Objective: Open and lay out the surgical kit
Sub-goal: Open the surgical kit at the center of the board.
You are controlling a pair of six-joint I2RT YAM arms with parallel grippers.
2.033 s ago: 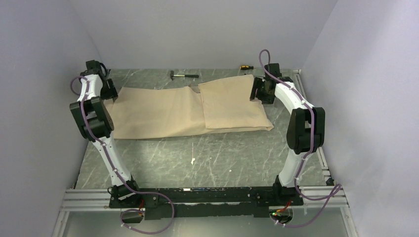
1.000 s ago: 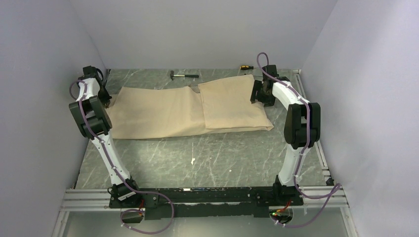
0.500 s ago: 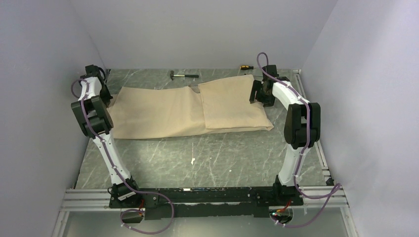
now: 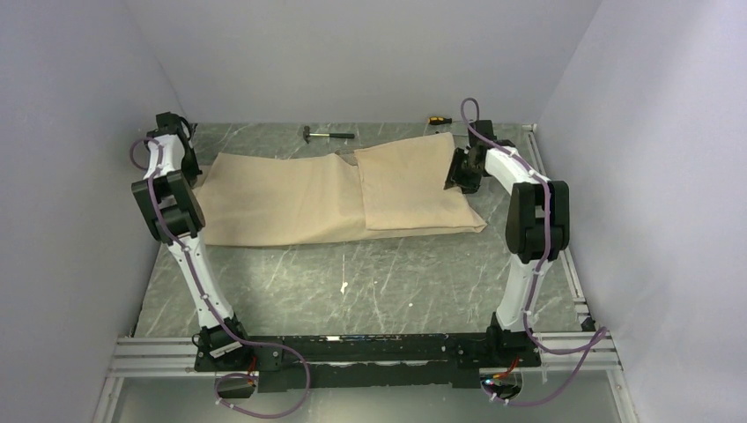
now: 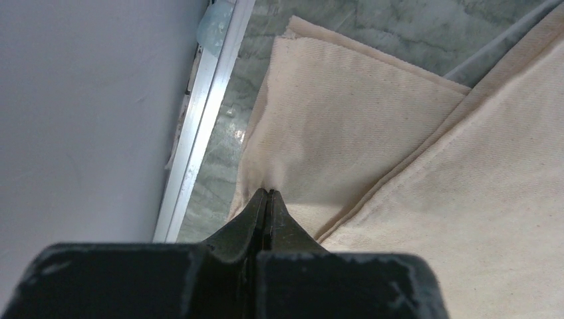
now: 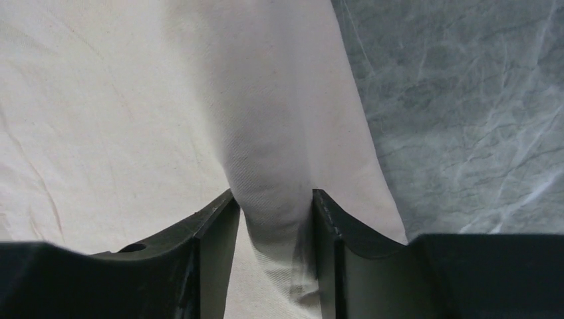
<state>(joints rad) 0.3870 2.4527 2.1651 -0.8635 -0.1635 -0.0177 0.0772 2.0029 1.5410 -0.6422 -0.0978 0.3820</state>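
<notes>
Left wrist view: my left gripper (image 5: pixel 267 194) has just clenched on the wrap cloth (image 5: pixel 346 133) at its edge; my right gripper (image 6: pixel 274 196) is closing around a raised fold, so unfolding can likely begin.

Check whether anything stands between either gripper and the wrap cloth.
Nothing visible does. The left gripper is shut on the wrap cloth at its left edge; the right gripper is closing around a fold at its right edge. The hammer and screwdriver lie beyond it.
</notes>
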